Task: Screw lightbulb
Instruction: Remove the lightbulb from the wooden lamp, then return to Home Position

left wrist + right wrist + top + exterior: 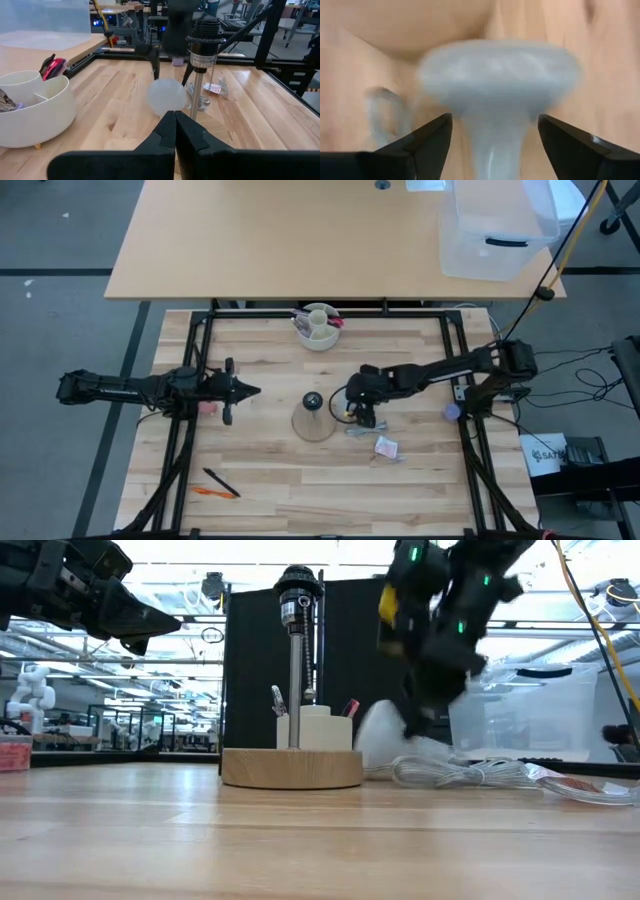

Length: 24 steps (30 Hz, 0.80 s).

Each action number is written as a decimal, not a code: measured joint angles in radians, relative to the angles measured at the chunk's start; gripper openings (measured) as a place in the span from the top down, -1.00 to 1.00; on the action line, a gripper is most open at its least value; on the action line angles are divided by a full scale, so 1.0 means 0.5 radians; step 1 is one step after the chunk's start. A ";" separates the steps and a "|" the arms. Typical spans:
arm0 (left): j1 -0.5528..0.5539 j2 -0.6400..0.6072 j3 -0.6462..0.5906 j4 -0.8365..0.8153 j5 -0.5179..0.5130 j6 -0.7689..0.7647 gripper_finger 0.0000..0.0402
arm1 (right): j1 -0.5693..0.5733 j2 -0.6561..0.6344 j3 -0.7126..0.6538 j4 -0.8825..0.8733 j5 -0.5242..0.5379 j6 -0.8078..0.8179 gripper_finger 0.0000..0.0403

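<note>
The white lightbulb (495, 75) shows blurred just beyond my right gripper (493, 122). Its neck (495, 145) points back between the two open fingers, with a gap on either side. In the low view its dome (385, 735) sits low by the table, right of the lamp. The lamp has a round wooden base (290, 768), a metal rod and a black socket (298, 585) on top. My right gripper (350, 408) slants down just right of the lamp (312, 420). My left gripper (250, 390) waits shut, left of the lamp, above the table.
A cream cup with pens (318, 327) stands at the far middle. A coil of white cable (362, 430) and a small packet (386, 447) lie right of the lamp. Two pens (215, 485) lie near the front left. A clear bin (495, 230) sits on the far table.
</note>
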 joint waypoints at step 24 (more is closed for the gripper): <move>0.011 0.000 0.001 -0.001 -0.073 0.014 1.00 | 0.018 -1.786 -0.630 0.279 0.261 -0.459 0.95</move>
